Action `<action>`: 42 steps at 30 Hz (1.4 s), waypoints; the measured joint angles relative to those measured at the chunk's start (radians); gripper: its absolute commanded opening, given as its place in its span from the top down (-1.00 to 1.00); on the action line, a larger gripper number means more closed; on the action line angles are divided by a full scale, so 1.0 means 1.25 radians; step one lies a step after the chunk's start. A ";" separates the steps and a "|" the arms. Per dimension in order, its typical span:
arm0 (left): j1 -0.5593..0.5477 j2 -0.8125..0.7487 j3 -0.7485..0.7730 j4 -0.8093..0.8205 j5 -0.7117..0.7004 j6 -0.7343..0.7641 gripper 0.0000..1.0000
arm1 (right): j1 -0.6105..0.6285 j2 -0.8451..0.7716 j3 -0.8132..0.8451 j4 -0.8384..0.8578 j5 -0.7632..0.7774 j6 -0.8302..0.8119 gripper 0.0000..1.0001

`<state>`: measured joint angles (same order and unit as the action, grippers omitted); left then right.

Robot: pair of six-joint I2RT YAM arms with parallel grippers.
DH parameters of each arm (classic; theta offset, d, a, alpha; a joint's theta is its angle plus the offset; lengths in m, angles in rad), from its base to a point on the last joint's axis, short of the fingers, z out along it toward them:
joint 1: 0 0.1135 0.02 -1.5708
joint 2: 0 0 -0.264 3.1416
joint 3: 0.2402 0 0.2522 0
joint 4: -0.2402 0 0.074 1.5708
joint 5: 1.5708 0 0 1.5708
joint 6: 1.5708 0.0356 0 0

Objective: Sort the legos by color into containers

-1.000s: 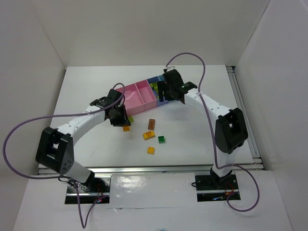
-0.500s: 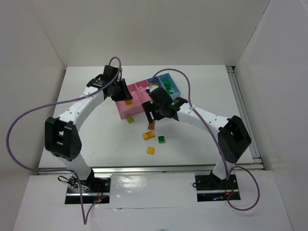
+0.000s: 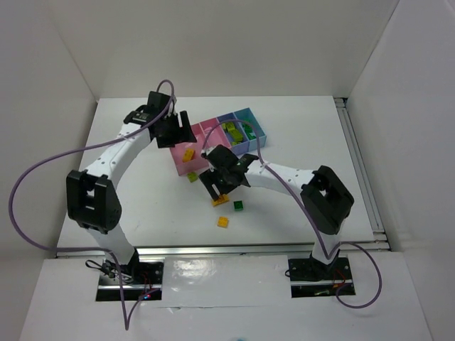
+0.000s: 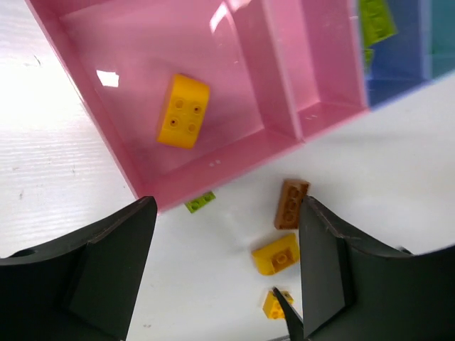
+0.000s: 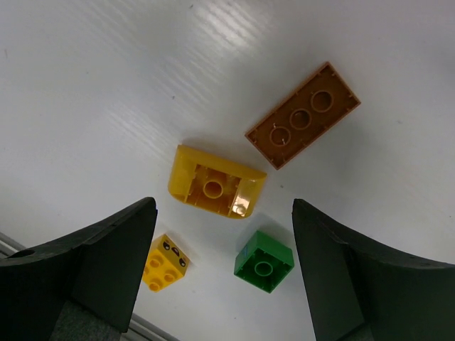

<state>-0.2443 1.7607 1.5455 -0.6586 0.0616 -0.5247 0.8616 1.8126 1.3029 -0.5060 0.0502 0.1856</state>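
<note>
**Both pairs of fingers open; one yellow brick in the end pink bin**

My left fingers (image 4: 114,263) stand wide apart with nothing between them. They hover above the near corner of the joined row of four small open-topped plastic bins (image 3: 212,133). In the end pink bin (image 4: 106,42) lies a rounded orange-yellow studded brick (image 4: 183,111), studs up and away from the walls. A flat lime green piece (image 4: 200,202) sits on the white surface (image 5: 106,71) just outside that bin's near wall. Farther along the row, the darker blue bin (image 4: 398,71) holds a lime green brick (image 4: 377,20). The light blue bin (image 3: 249,115) shows something green that is too small for me to make out.

My right fingers (image 5: 106,263) are also spread wide and hold nothing. They hang over the loose bricks in front of the bins. Between them lies a curved orange-yellow brick (image 5: 215,182) with its hollow side up. A long brown brick (image 5: 302,125), also underside up, lies just beside its corner. A small dark green brick (image 5: 264,261) and a small square orange-yellow brick (image 5: 165,263) lie near, apart from each other.
</note>
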 measured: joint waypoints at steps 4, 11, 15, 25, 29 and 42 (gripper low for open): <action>0.003 -0.093 0.000 -0.002 0.012 0.012 -0.66 | 0.004 0.008 -0.003 -0.003 -0.025 -0.016 -0.68; 0.016 -0.163 -0.007 -0.002 0.021 0.021 -0.63 | 0.006 0.045 -0.003 -0.002 -0.075 -0.031 -0.70; 0.028 -0.159 -0.021 -0.015 0.041 0.021 -0.63 | 0.010 0.057 -0.003 0.002 -0.076 -0.037 -0.70; 0.044 -0.153 -0.023 -0.023 0.074 0.020 -0.63 | 0.020 0.075 -0.017 0.005 -0.118 -0.041 -0.63; 0.046 -0.153 -0.030 -0.023 0.085 0.020 -0.63 | 0.036 0.078 -0.015 0.006 -0.156 -0.054 -0.60; 0.056 -0.153 -0.053 -0.022 0.091 0.020 -0.63 | 0.068 0.162 0.081 -0.015 -0.026 -0.115 -0.62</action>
<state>-0.1741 1.5696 1.4788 -0.6865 0.1753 -0.4992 0.9466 2.0151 1.4040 -0.5251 0.0181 0.0418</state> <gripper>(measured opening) 0.818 0.826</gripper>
